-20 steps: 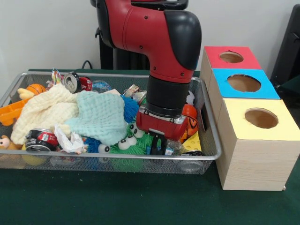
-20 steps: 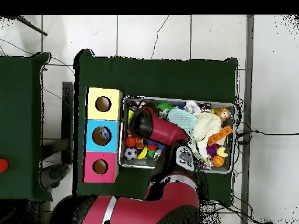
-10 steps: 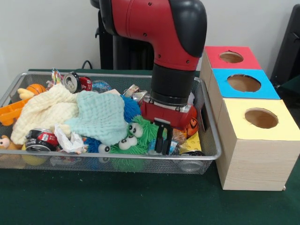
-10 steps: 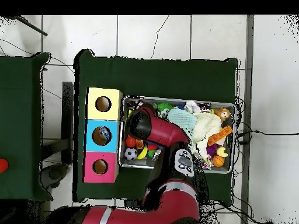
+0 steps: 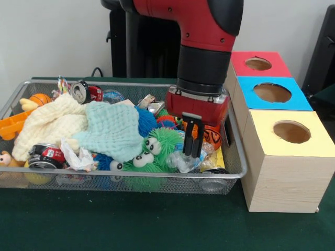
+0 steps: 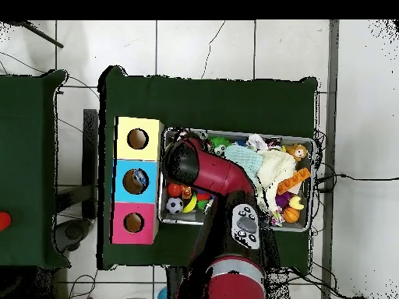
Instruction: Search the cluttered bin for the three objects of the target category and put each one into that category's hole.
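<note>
1. The gripper (image 5: pixel 192 140) hangs over the right end of the wire bin (image 5: pixel 15 99), its two black fingers (image 5: pixel 187 137) drawn close together and empty above a crumpled clear plastic bottle (image 5: pixel 184 160).
2. The bottle rests among the clutter near the bin's front wall, just right of a green fuzzy toy with googly eyes (image 5: pixel 157 146).
3. An orange striped ball (image 5: pixel 212 137) lies just behind the gripper, by the bin's right wall.
4. Left of the green toy, a mint cloth (image 5: pixel 111 128) overlaps a cream cloth (image 5: pixel 49 123); a crushed red can (image 5: pixel 44 156) lies at the near left.
5. Right of the bin stand three boxes with holes: yellow (image 5: pixel 290 132) nearest, blue (image 5: pixel 272 92) in the middle, red (image 5: pixel 258 64) farthest.
</note>
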Robot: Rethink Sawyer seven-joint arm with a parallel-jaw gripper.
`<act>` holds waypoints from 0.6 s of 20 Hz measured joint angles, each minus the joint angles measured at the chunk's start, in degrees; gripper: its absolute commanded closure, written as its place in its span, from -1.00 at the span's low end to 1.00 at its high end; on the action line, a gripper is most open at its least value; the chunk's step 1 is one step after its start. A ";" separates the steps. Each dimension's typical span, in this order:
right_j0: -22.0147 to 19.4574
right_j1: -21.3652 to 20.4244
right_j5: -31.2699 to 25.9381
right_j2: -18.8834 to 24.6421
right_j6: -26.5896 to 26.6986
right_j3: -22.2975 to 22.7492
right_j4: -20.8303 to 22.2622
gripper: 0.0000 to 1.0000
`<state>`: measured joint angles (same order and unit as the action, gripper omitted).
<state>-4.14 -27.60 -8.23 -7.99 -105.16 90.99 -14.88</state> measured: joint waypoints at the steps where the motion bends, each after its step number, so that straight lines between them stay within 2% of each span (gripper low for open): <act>1: 0.04 -0.33 0.00 0.00 0.00 0.00 0.00 1.00; 12: 0.15 -2.36 0.00 -0.06 0.00 0.10 0.01 1.00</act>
<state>-3.99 -29.97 -8.23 -8.04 -105.16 91.09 -14.87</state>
